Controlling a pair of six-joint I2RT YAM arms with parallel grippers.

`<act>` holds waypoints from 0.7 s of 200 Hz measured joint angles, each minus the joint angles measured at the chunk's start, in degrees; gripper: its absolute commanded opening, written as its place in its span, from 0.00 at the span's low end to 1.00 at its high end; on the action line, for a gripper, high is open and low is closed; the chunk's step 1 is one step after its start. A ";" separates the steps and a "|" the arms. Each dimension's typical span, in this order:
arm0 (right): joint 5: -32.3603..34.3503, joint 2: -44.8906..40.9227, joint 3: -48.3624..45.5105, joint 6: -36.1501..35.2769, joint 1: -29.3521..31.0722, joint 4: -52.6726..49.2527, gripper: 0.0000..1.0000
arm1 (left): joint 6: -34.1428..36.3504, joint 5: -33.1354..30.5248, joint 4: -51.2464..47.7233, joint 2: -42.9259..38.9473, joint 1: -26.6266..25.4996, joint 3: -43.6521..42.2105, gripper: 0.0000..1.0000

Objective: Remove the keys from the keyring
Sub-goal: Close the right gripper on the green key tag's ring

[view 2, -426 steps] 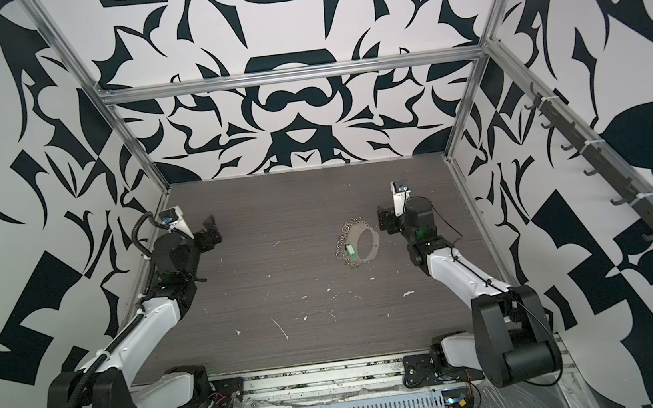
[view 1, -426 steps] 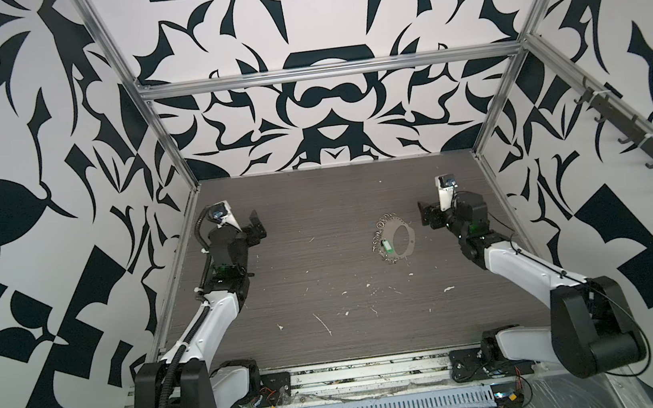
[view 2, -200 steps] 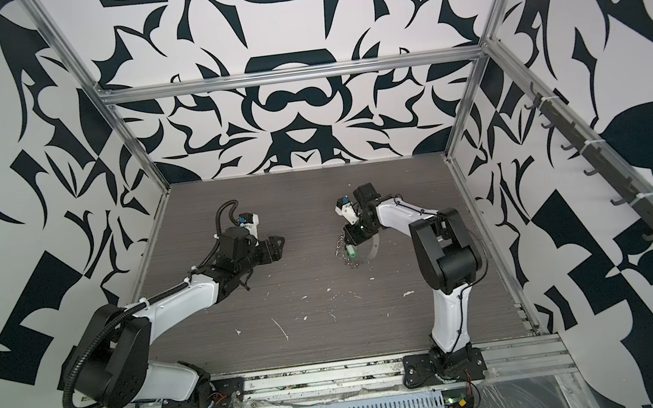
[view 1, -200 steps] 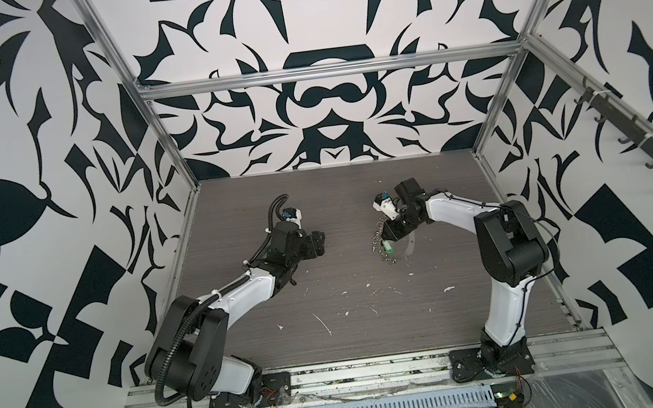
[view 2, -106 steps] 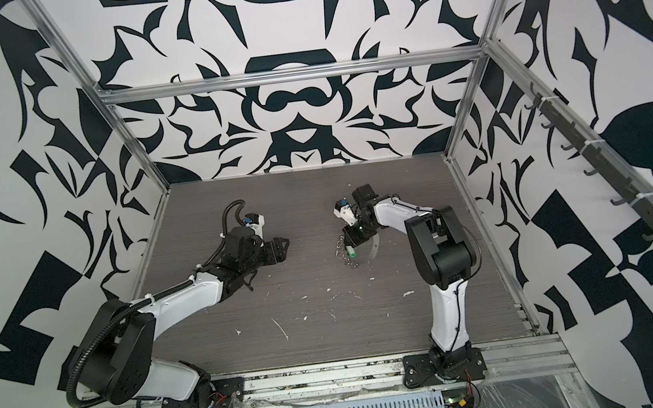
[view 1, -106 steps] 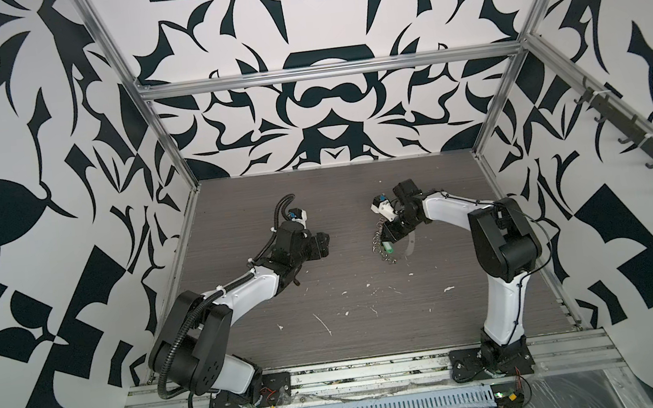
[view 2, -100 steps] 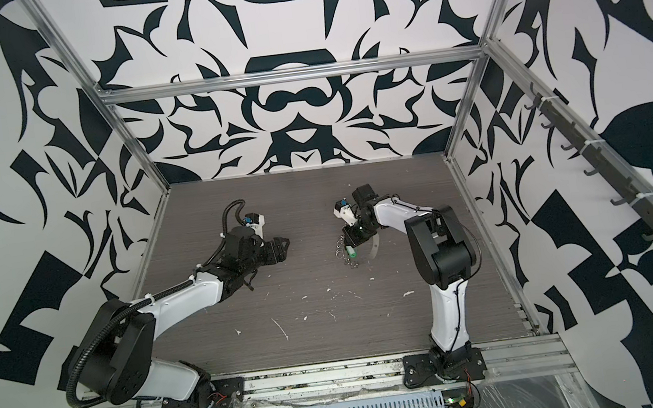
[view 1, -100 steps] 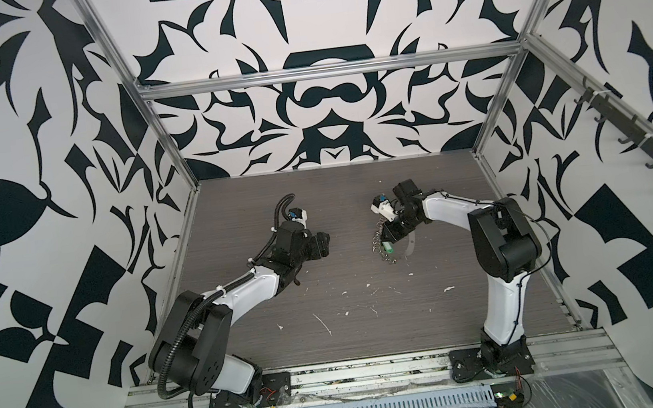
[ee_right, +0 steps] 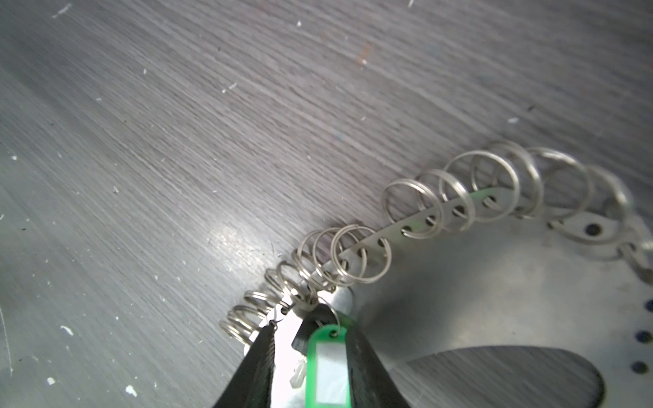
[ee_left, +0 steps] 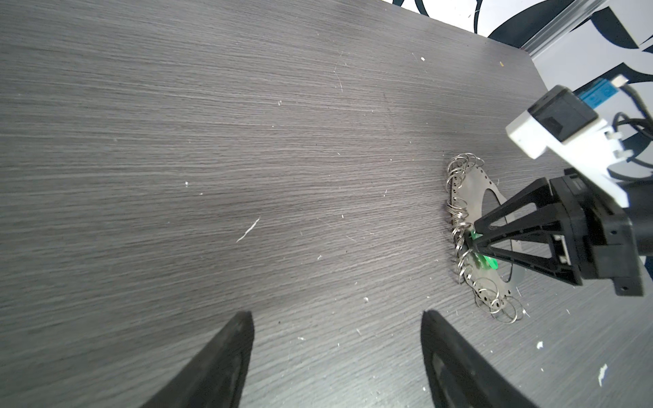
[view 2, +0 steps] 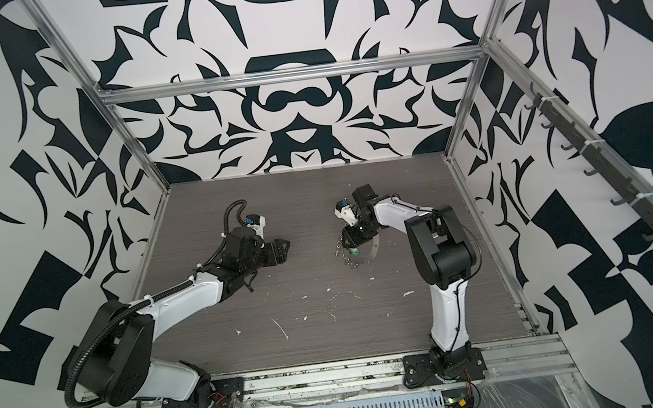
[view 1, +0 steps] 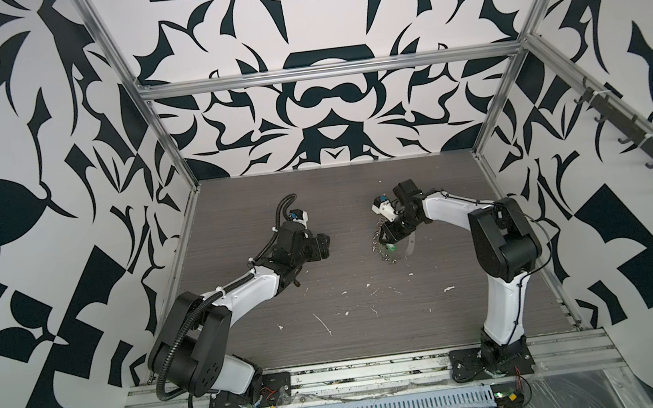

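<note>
My left gripper point(ee_left: 337, 318) hangs over bare worktop point(ee_left: 212, 159), jaws spread wide with nothing between them, apart from the keyring point(ee_left: 470, 190) to its right. The keyring lies flat mid-worktop, small split rings point(ee_right: 410, 208) strung along its edge. My right gripper point(ee_right: 311, 330) is down on it, jaws parted either side of the keys point(ee_right: 330, 371), the green tag against one finger, not clamped

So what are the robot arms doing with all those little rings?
The right gripper is down at the keyring on the table, jaws open around the key's green tag. The tag is still hooked on a ring. The left gripper hovers open nearby, holding nothing.
</note>
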 measured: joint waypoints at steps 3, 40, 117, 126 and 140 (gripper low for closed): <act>0.04 0.00 0.04 0.02 0.00 0.00 0.38 | 0.00 0.02 -0.04 0.00 -0.02 0.00 0.79; 0.02 0.02 1.29 0.02 0.00 0.00 0.32 | 0.00 0.02 -0.13 0.00 -0.20 0.00 0.79; -0.92 3.39 3.45 -0.55 -0.02 -0.09 0.29 | 0.00 0.02 -0.17 0.00 -0.33 0.04 0.78; -0.79 3.39 3.50 -0.83 -0.02 -0.09 0.27 | 0.00 0.02 -0.17 0.00 -0.37 0.04 0.78; -0.83 3.39 3.50 -1.11 0.00 -0.26 0.25 | 0.00 0.02 -0.22 0.00 -0.44 0.04 0.78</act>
